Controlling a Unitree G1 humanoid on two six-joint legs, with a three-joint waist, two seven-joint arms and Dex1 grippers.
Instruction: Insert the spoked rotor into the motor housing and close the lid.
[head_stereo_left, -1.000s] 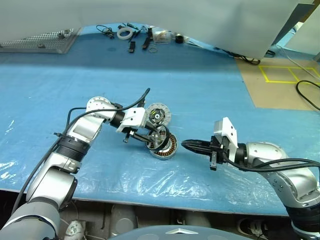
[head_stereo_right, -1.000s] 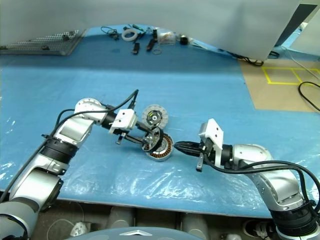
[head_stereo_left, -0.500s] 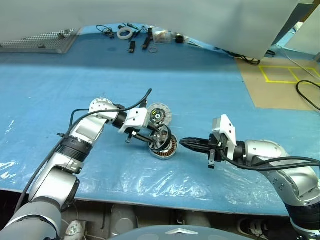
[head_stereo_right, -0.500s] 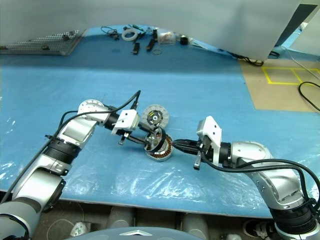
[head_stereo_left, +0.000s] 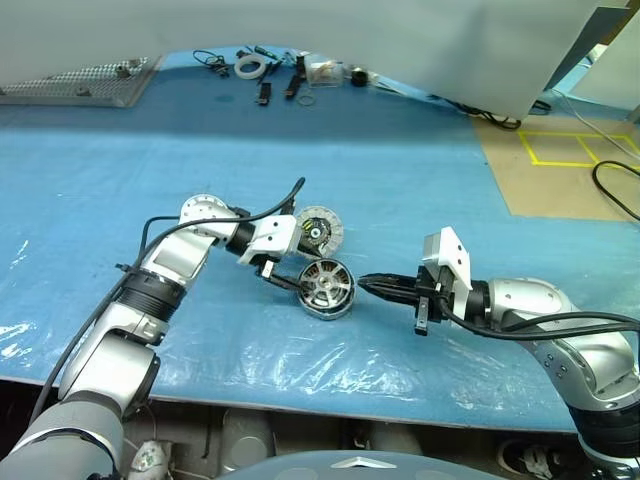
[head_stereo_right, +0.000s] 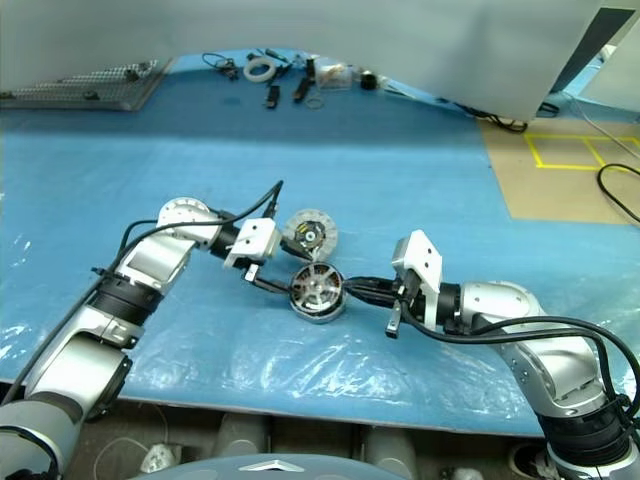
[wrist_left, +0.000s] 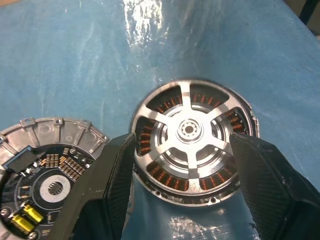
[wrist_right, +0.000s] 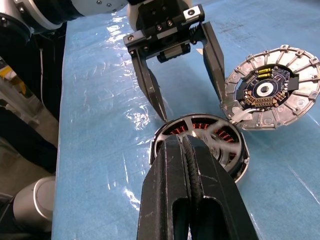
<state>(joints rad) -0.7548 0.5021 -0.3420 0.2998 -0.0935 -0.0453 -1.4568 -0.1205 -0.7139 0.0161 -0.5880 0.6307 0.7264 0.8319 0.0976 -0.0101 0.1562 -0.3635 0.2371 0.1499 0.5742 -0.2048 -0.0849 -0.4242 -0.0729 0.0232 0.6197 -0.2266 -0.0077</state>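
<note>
Copper windings show where I see the spoked rotor (wrist_left: 189, 136) seated in the motor housing (head_stereo_left: 327, 312). My right gripper (head_stereo_left: 366, 285) is pinched closed beside it; left gripper (wrist_right: 182, 90) spread wide (2 fingers straddling it). Beyond, the lid (head_stereo_left: 317, 229) lies flat.

Copper-wound spoked rotor (wrist_left: 192, 132) (silver spokes) on blue sheet (head_stereo_left: 400, 170).

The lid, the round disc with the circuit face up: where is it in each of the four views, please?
Left eye view: lid mid-table, just behind the spoked rotor.
Right eye view: lid again just behind the rotor.
Left wrist view: lid right next to the rotor.
Right wrist view: lid next to the rotor.
Shared landmark: the spoked rotor.
</note>
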